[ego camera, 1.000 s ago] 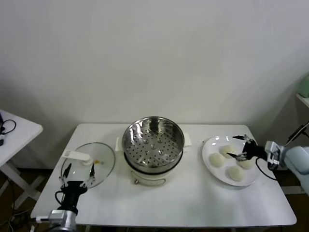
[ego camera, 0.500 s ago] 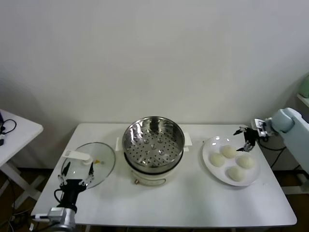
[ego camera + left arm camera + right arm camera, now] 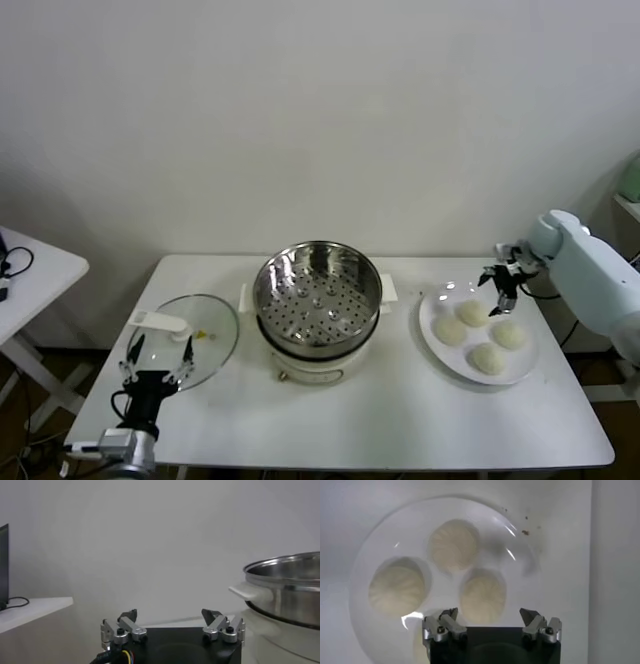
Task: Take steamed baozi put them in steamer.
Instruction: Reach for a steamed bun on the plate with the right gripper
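Four cream-white baozi lie on a flat white plate point(image 3: 436, 330) at the table's right: one point(image 3: 472, 313), one point(image 3: 449, 331), one point(image 3: 509, 334), one point(image 3: 487, 359). The shiny steel steamer point(image 3: 317, 295) with its perforated tray stands mid-table, nothing in it. My right gripper point(image 3: 497, 289) hovers open and empty above the plate's far side. In the right wrist view it point(image 3: 489, 614) is over a baozi point(image 3: 483, 596), with two more point(image 3: 454, 545) point(image 3: 397, 586) beyond. My left gripper point(image 3: 159, 365) is open and empty at the table's front left, also in its wrist view point(image 3: 170, 615).
A round glass lid point(image 3: 183, 343) with a white handle lies left of the steamer, just beyond my left gripper. The steamer's rim shows in the left wrist view point(image 3: 285, 582). A small white side table point(image 3: 30, 275) stands far left.
My right gripper has come down over the plate's far side, open and empty. The left arm is still.
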Controlling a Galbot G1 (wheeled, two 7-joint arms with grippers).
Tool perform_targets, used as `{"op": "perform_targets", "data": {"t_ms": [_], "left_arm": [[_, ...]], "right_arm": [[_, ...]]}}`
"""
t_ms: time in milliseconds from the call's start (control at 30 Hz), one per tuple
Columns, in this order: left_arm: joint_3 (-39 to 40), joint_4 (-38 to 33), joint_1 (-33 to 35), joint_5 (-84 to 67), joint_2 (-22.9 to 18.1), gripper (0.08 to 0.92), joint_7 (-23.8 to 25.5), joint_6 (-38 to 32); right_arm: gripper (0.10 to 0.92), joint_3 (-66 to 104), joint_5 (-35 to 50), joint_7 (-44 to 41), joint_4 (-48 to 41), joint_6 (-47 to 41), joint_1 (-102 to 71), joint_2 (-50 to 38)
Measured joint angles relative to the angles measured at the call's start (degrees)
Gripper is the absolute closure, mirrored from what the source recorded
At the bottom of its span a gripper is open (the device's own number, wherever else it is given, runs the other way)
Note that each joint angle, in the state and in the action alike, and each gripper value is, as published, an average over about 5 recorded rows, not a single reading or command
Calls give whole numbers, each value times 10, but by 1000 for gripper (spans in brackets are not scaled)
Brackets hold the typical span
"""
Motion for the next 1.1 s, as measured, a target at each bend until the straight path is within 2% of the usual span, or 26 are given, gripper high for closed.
{"op": "perform_targets", "data": {"t_ms": [967,1100], "left_arm": [[-2,8,9,-3,-2,177,-3,-3],[-2,10,11,-3,-2,177,-4,-4]], "right_arm": [[203,70,-122,23,-72,24,-20,65],[233,76,-130,23,-77,24,-21,69]]}}
